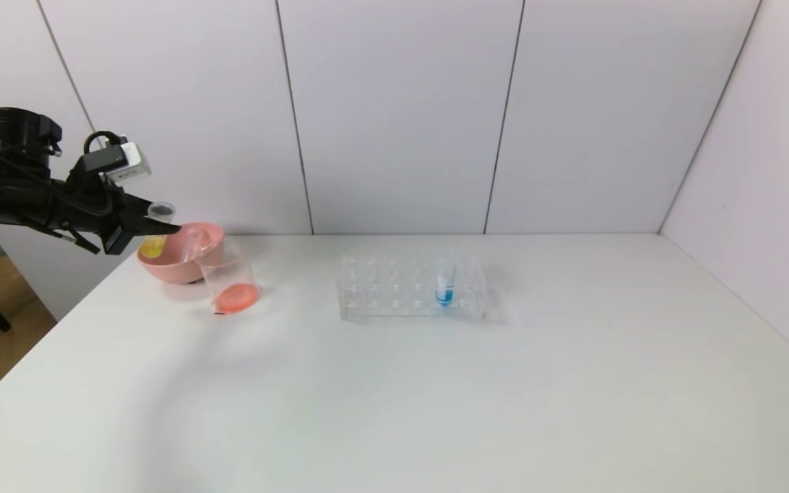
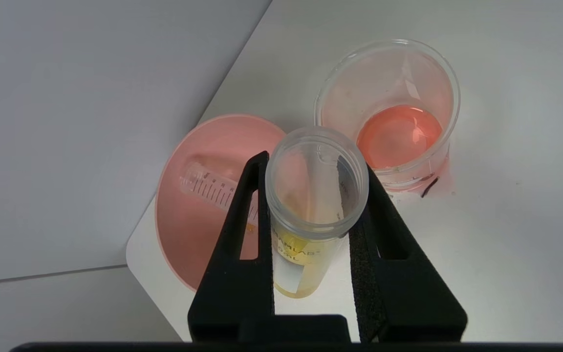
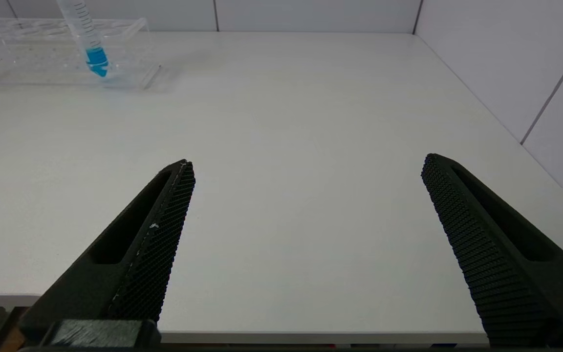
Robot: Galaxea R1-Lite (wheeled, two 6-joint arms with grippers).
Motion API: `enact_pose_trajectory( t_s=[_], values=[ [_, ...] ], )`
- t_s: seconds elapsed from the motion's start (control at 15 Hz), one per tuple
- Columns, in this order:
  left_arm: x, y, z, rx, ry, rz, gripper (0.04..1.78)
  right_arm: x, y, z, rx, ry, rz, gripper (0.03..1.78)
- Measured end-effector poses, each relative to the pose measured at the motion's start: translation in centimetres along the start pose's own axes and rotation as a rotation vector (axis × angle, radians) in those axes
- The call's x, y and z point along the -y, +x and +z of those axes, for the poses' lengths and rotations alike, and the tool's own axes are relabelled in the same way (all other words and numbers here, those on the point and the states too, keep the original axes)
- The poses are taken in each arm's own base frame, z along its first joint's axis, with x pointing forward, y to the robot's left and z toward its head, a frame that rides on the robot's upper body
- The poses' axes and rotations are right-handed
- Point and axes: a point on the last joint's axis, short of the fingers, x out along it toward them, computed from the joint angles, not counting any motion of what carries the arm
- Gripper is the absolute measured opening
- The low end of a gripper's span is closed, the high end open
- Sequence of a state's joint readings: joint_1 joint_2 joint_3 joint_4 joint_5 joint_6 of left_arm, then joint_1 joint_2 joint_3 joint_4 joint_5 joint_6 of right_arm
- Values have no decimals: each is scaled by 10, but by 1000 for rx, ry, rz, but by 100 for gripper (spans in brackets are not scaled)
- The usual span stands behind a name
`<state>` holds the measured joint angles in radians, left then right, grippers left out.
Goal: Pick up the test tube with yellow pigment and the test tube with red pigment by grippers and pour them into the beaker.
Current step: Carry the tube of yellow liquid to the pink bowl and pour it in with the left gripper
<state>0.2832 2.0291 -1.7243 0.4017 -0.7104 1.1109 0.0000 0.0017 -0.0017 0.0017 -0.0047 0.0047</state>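
Observation:
The test tube with yellow pigment [image 1: 154,244] [image 2: 301,254] is held tilted above the table with its mouth open and yellow liquid at the bottom. My left gripper [image 1: 161,226] [image 2: 314,164] is shut on it just under the rim, at the table's far left beside the pink bowl. The beaker [image 1: 227,268] [image 2: 340,98] stands next to the bowl with red-orange liquid in its bottom. A clear graduated tube [image 2: 208,186] lies on its side in the bowl with an orange trace near its tip; it looks like the test tube with red pigment. My right gripper [image 3: 308,164] hangs open over bare table near the front edge.
The pink bowl [image 1: 168,270] [image 2: 193,234] sits at the table's left rear corner, close to the edge. A clear tube rack [image 1: 381,291] [image 3: 27,54] stands mid-table holding a tube with blue liquid [image 1: 444,284] [image 3: 93,49]. Walls close off the back and right.

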Motion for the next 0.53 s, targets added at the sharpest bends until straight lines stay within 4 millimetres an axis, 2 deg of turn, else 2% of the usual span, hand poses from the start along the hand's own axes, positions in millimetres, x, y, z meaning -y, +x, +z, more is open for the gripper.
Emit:
enact_pose_trajectory(
  t_s=[0.53],
  values=[
    [-4, -7, 11, -50, 31, -90, 45, 0, 0, 0, 0, 0, 0, 170]
  ],
)
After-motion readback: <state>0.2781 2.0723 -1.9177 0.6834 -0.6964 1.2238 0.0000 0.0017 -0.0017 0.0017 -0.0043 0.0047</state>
